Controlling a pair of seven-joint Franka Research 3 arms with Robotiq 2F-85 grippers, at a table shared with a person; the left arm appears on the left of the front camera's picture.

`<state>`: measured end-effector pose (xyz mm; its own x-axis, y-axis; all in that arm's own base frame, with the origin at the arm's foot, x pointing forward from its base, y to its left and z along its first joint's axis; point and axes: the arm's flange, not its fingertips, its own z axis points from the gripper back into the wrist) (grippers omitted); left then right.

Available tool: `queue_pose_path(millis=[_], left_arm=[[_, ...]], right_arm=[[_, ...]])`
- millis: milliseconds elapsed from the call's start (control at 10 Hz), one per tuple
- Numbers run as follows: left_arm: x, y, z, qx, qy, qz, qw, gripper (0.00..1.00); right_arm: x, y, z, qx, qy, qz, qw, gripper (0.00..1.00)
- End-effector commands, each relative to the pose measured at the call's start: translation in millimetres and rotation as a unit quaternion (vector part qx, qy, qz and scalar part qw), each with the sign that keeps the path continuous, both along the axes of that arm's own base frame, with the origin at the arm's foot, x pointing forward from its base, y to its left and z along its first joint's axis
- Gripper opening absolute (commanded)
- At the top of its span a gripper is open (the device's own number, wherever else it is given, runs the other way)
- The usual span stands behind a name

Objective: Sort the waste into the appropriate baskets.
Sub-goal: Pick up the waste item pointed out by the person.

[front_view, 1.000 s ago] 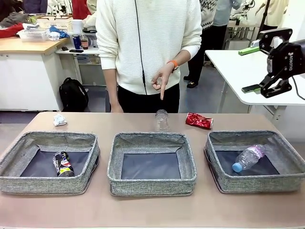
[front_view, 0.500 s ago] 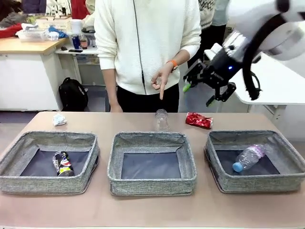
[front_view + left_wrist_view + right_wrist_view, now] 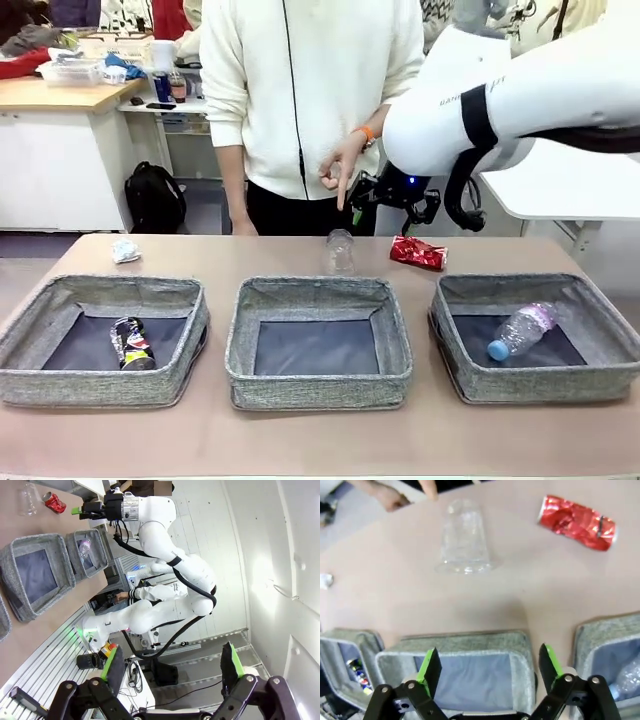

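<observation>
We hover our right gripper [image 3: 490,664] wide open above the clear plastic cup [image 3: 464,537] near the red can [image 3: 577,521], our left gripper [image 3: 170,655] equally spread.

Robotics lab, white robot arm [image 3: 540,90] over table [image 3: 300,440], cluttered workbench [image 3: 60,98] behind, backpack [image 3: 155,198] on floor

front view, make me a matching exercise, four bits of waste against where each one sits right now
Things:
1. red can
2. dark can
3. blue-capped bottle
4. paper wad

Places:
A. inside the right basket
B. on the table, beyond the left basket
C. inside the left basket
D. on the table, beyond the right basket

Pairs: 1-D, 2-C, 3-A, 4-B
</observation>
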<state>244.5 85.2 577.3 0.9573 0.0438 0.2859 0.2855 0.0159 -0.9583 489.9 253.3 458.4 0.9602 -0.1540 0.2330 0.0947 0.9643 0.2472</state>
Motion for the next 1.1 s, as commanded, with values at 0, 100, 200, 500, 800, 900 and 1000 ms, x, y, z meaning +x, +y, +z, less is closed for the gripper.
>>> queue_pose_path(millis=[0, 100, 200, 500, 800, 900, 1000], left_arm=[[-0.9, -0.9, 2.2, -0.011, -0.012, -0.002, 1.000, 1.00], [-0.9, -0.9, 2.2, -0.011, -0.012, -0.002, 1.000, 1.00], [-0.9, -0.9, 2.2, -0.011, -0.012, -0.002, 1.000, 1.00], [-0.9, -0.9, 2.2, -0.011, -0.012, -0.002, 1.000, 1.00], [-0.9, -0.9, 2.2, -0.011, -0.012, -0.002, 1.000, 1.00], [-0.9, -0.9, 2.2, -0.011, -0.012, -0.002, 1.000, 1.00], [-0.9, -0.9, 2.2, -0.011, -0.012, -0.002, 1.000, 1.00]], right_arm=[[-5.5, 0.6, -6.4, -0.010, 0.019, 0.003, 1.000, 1.00], [0.0, 0.0, 0.0, 0.000, 0.000, 0.000, 1.000, 1.00], [2.9, 12.6, -4.3, -0.007, -0.013, 0.056, 0.998, 1.00], [51.6, 43.7, -12.9, -0.039, -0.028, 0.116, 0.992, 1.00], [104.9, 60.4, -40.3, -0.060, -0.006, 0.104, 0.993, 1.00], [118.6, 64.5, -49.6, -0.063, 0.000, 0.108, 0.992, 1.00], [131.4, 66.7, -62.0, -0.066, 0.010, 0.107, 0.992, 1.00]])
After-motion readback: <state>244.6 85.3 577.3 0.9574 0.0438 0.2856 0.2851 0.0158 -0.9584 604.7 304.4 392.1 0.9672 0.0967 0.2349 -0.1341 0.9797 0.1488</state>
